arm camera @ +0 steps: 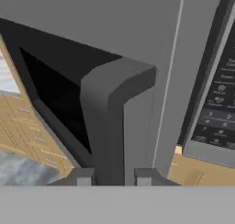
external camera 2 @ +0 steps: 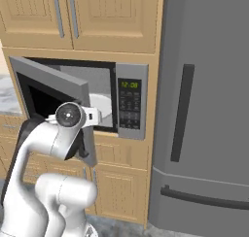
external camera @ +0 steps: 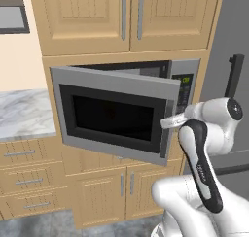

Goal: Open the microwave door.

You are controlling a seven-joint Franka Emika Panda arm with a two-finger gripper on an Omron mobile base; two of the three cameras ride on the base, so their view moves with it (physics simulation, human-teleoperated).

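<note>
Microwave door [external camera: 114, 112] swung partly out, hinged far left of the gripper [arm camera: 110, 176], its window stretching leftward. Vertical handle bar [arm camera: 117, 126] sits dead ahead between the fingertips [arm camera: 82, 176], jaws straddling it; true clamp unclear. Keypad [external camera 2: 130, 105] to the right. Gripper mostly hidden behind arm from the base.
</note>
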